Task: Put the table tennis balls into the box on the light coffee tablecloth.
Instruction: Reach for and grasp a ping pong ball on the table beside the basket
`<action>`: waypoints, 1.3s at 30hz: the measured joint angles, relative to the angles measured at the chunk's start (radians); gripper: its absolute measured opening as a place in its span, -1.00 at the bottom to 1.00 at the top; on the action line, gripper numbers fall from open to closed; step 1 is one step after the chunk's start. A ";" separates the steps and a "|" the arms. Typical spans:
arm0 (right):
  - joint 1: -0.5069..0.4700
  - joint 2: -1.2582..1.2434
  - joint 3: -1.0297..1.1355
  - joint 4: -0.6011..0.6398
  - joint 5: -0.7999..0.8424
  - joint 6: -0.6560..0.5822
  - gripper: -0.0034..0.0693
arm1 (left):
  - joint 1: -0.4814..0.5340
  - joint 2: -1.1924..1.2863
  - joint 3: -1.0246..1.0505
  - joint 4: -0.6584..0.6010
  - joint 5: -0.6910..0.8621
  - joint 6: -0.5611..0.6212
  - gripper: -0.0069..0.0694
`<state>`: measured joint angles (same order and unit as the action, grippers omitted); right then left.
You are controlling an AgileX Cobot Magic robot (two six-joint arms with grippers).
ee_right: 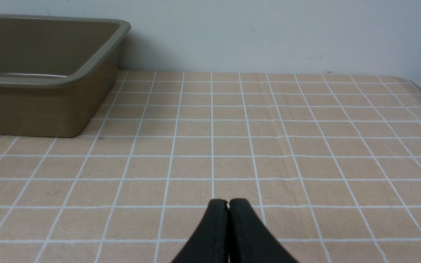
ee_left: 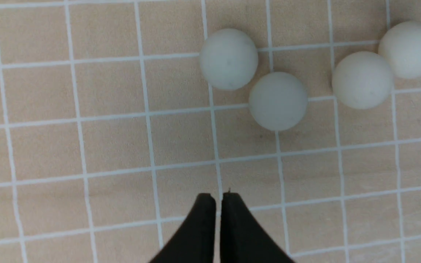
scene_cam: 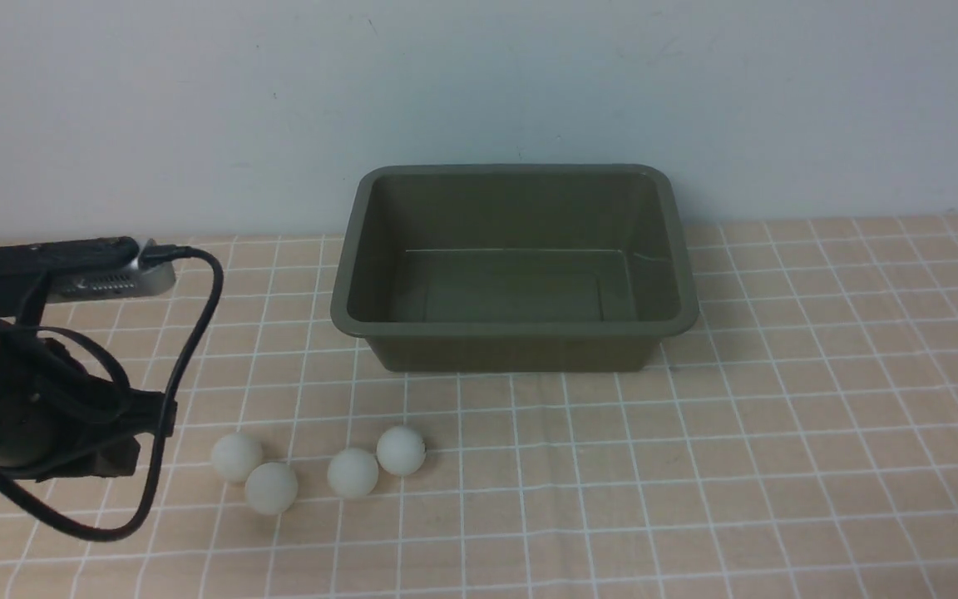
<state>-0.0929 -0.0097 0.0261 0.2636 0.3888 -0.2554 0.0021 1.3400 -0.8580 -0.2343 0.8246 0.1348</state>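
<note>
Jaws of the left gripper (ee_left: 219,197): two black, tapered fingers drawn almost together, only a thin slit between the tips, gripping nothing; they stand over bare cloth, near the balls but apart from them. Jaws of the right gripper (ee_right: 228,202): two like fingers, tips closed on each other, gripping nothing, over the cloth well to the right of the box.

Four balls (ee_left: 278,101): small matte white spheres, lying on the cloth as two touching pairs set just beside each other, all outside the box and on its near side. Any print on them is too small to read.

One box (scene_cam: 515,333): olive-green plastic tub, rectangular, with rounded corners, flared rim and sloping walls.

One cloth (scene_cam: 778,433): peach-tan, gridded with thin white lines into small squares.
</note>
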 joint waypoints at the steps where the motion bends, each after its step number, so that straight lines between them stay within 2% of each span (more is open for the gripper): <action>1: 0.000 0.000 0.000 0.000 0.000 0.000 -0.95 | 0.000 0.005 0.000 -0.003 -0.003 0.006 -0.85; 6: 0.000 0.000 0.000 0.000 0.000 0.000 -0.95 | -0.035 0.141 -0.048 -0.031 -0.039 0.072 -0.71; 15: 0.000 0.000 0.000 0.000 0.000 0.000 -0.95 | -0.122 0.270 -0.199 -0.008 -0.045 0.078 -0.53; 24: 0.000 0.000 0.000 0.000 0.001 0.000 -0.95 | -0.125 0.337 -0.220 0.027 -0.048 0.079 -0.03; 27: 0.000 0.000 0.000 0.000 0.001 0.000 -0.95 | -0.125 0.360 -0.220 0.027 -0.053 0.079 0.08; 39: 0.000 0.000 0.000 0.000 0.001 0.000 -0.95 | -0.125 0.438 -0.220 0.031 -0.107 0.078 0.11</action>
<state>-0.0929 -0.0097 0.0261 0.2636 0.3893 -0.2554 -0.1230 1.7778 -1.0782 -0.2034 0.7177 0.2124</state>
